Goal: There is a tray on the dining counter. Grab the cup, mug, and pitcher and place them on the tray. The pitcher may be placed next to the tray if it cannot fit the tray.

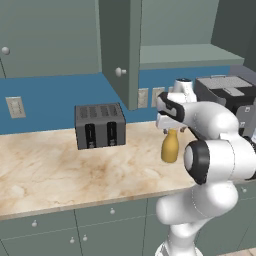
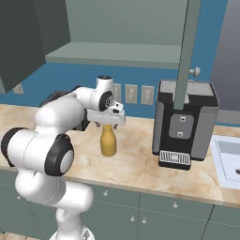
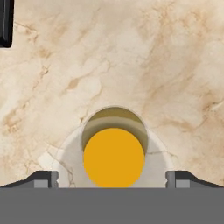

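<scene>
Table point(image 1: 55, 170): beige marble top over knobbed cabinet doors; toaster point(image 1: 100, 125) to the left, coffee machine point(image 2: 185, 123) to the right. Arm folded forward over the table edge, wrist bent so the hand points straight down. Gripper point(image 2: 107, 125) sits directly above the pitcher point(image 2: 108, 141), which stands upright on the table. Jaws spread wide, one finger on each side of the pitcher's neck, not touching it in the hand view.

Amber pitcher point(image 2: 108, 142) upright on counter point(image 2: 140, 159)
</scene>
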